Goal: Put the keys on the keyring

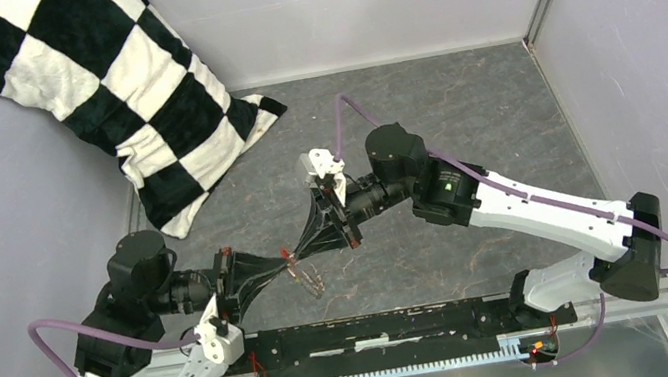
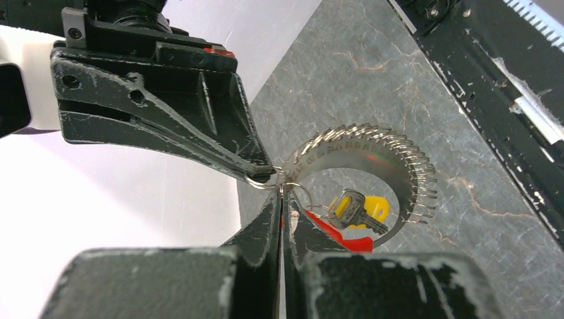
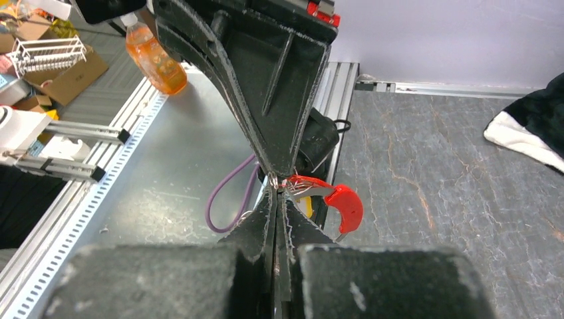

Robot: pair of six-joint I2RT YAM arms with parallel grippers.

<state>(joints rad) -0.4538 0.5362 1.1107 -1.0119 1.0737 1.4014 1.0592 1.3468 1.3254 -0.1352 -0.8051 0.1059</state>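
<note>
My left gripper (image 1: pixel 281 262) and right gripper (image 1: pixel 299 249) meet tip to tip above the middle of the grey floor. Both are shut on a thin wire loop of the keyring. In the left wrist view my left gripper (image 2: pixel 282 194) pinches that loop just below the right gripper's fingertips (image 2: pixel 261 174). The grey coil-textured keyring (image 2: pixel 402 166) hangs beyond with its red arc (image 2: pixel 332 231), and the yellow key (image 2: pixel 378 207) lies inside it behind a grey metal key. The right wrist view shows my right gripper (image 3: pixel 276 193) shut, with the red arc (image 3: pixel 346 203) beside it. The red key is not clearly visible.
A black-and-white checkered pillow (image 1: pixel 122 90) leans in the back left corner. A black rail (image 1: pixel 383 333) runs along the near edge between the arm bases. Grey walls enclose the back and right. A purple cable (image 3: pixel 229 199) loops below the right gripper.
</note>
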